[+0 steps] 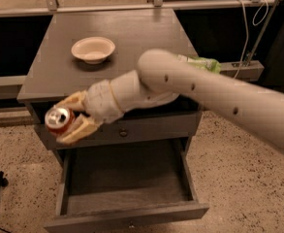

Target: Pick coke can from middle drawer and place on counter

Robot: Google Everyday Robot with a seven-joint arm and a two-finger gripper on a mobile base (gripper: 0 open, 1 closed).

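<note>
My gripper point(66, 120) is shut on the coke can point(59, 120), a small red can with its silver top facing the camera. It holds the can in the air at the front left corner of the counter point(132, 42), about level with the counter's edge. The middle drawer point(127, 210) stands pulled open below, its dark bottom bare. My white arm point(204, 89) reaches in from the right across the counter's front.
A cream bowl point(93, 49) sits on the counter at the back left. A green bag point(202, 62) lies on the counter's right side, mostly hidden by my arm. A closed drawer front with a small knob point(123, 133) is above the open drawer. Speckled floor surrounds the cabinet.
</note>
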